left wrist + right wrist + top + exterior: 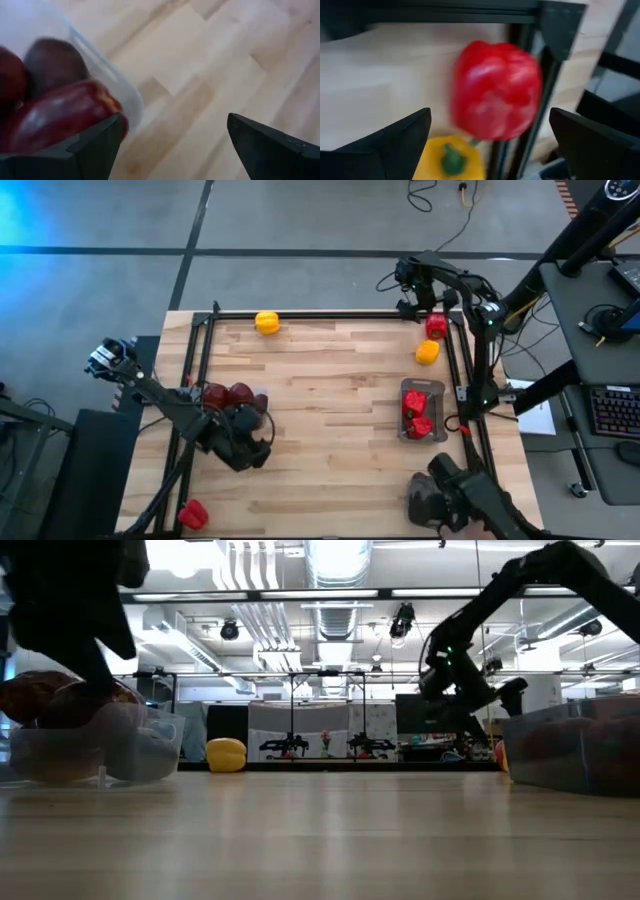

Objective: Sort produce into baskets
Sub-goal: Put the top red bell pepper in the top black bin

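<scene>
A clear basket [228, 398] at the table's left holds maroon apples [55, 115]. My left gripper [170, 150] is open and empty just near of it [245, 448], one finger close beside the basket wall. My right gripper [490, 145] is open above the far right corner [422, 305], with a bright red pepper [495, 90] ahead between its fingers and not touched. That pepper [436, 326] lies on the table by the frame rail. A yellow pepper [428, 352] lies just near of it. A second clear basket [423, 412] holds red peppers.
A yellow pepper [267, 322] lies at the far edge and a red pepper [192, 513] at the near left corner. Black frame rails [330, 315] run along the table's edges. A dark object [440, 498] sits at the near right. The middle of the table is bare wood.
</scene>
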`<move>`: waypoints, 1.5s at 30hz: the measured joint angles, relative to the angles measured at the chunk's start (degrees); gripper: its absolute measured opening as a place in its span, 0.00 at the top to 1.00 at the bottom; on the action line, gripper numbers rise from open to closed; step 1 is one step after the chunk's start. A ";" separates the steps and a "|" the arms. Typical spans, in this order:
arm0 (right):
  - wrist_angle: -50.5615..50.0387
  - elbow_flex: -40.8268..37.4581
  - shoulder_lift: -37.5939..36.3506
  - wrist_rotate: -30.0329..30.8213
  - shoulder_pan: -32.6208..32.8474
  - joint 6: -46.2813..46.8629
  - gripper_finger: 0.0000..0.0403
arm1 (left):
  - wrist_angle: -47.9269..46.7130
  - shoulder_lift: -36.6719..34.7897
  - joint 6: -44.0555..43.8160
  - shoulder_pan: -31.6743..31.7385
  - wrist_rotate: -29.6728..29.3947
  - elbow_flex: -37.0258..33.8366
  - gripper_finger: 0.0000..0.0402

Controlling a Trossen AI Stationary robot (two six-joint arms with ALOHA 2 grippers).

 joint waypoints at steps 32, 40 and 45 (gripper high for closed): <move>-3.94 3.34 7.23 -10.81 3.42 -0.67 0.11 | 1.44 -2.37 2.97 3.68 0.47 -0.50 0.15; -3.44 3.64 -1.80 -10.11 11.02 -6.10 0.18 | 1.45 -2.36 2.97 0.29 0.30 0.71 0.15; -3.90 2.33 -13.86 -11.15 21.36 -2.87 0.18 | 3.52 -2.34 3.13 -0.93 -0.42 1.36 0.15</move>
